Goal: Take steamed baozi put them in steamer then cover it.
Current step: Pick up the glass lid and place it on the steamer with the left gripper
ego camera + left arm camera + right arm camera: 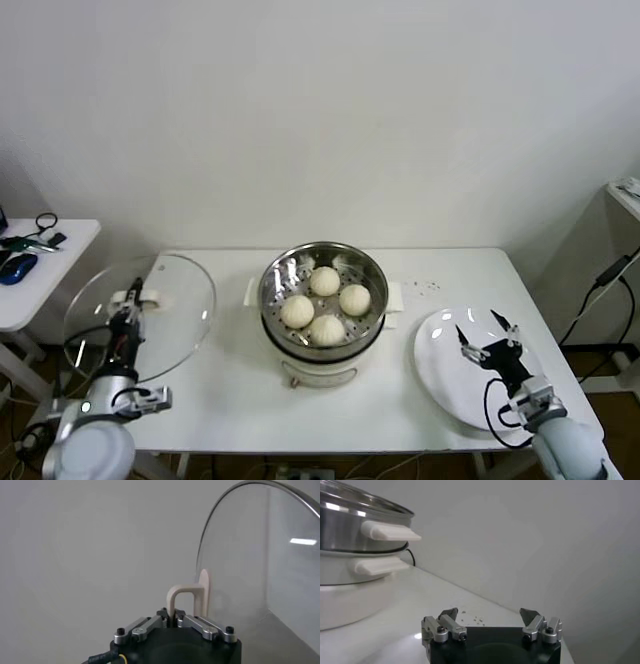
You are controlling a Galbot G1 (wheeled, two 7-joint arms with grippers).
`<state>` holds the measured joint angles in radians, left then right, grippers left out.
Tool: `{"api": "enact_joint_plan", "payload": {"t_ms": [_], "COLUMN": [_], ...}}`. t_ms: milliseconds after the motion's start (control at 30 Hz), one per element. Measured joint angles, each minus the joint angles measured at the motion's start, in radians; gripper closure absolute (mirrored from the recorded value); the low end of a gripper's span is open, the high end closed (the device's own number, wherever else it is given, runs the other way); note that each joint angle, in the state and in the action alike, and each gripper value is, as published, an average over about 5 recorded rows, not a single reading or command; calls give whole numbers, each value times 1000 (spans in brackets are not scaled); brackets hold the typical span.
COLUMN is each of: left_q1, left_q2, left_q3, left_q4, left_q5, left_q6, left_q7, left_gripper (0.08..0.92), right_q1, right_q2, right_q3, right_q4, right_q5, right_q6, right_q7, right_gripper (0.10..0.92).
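Four off-white baozi lie in the shiny steel steamer on its white pot base at the table's middle. The steamer also shows in the right wrist view. My left gripper is shut on the beige handle of the round glass lid, which it holds tilted at the table's left end. In the left wrist view the lid stands on edge beyond the gripper. My right gripper is open and empty over the white plate, and it shows in the right wrist view.
A small side table with a blue mouse and cables stands at far left. Crumbs lie on the table behind the plate. A cable hangs at the right by another surface.
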<state>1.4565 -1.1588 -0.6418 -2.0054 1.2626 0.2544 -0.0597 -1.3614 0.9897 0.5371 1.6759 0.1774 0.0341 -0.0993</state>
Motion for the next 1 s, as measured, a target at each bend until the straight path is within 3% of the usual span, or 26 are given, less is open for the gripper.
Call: {"api": "enact_joint_plan", "payload": {"t_ms": [300, 600, 800, 1000], "left_q1": [-33, -214, -362, -471], "left_q2": [56, 89, 70, 8], "left_q3": [185, 428, 569, 683], "left_q4": [-96, -114, -90, -40], "left_q5": [43, 78, 99, 149], "left_q6": [156, 322, 409, 460], "left_q7": [49, 161, 254, 338], "left_gripper": [852, 852, 852, 852], "right_q1": [42, 61, 58, 50], "right_q2": [-15, -7, 2, 11], "right_q3": [-41, -58, -53, -38], "right_q4": [-15, -30, -33, -37], "right_q5": [-4, -15, -23, -29], "right_q6": [-11, -12, -10, -5], "right_q7": [15, 23, 26, 27], "right_gripper": [203, 203, 203, 203]}}
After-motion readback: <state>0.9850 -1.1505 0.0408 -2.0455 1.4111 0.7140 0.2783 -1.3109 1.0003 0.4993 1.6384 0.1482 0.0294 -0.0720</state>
